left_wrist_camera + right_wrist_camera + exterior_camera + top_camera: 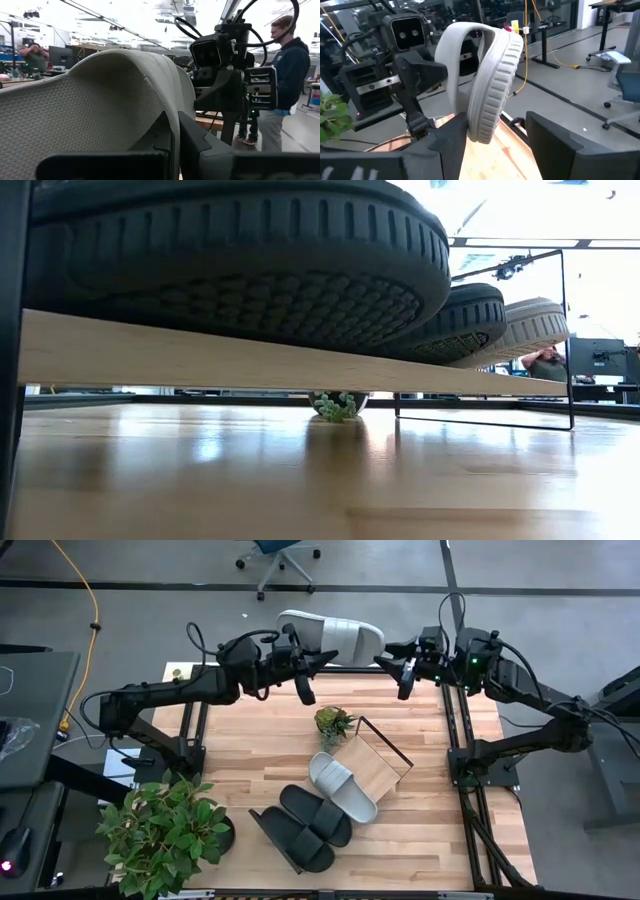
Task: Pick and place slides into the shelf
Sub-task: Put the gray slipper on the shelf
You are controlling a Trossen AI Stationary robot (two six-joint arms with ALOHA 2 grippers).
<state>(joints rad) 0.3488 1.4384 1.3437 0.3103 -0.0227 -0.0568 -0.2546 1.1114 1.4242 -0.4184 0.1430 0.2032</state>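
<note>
Overhead, a light grey slide hangs in the air past the table's far edge, between the two hands. The left hand is clamped shut on its strap; the left wrist view shows that dark finger pressed against the textured strap. The right hand stands with fingers spread at the slide's other end, and only the right wrist view shows the ribbed sole edge sitting between those parted fingers. The shelf carries two black slides and another grey slide. The low view shows their soles resting on the plank.
</note>
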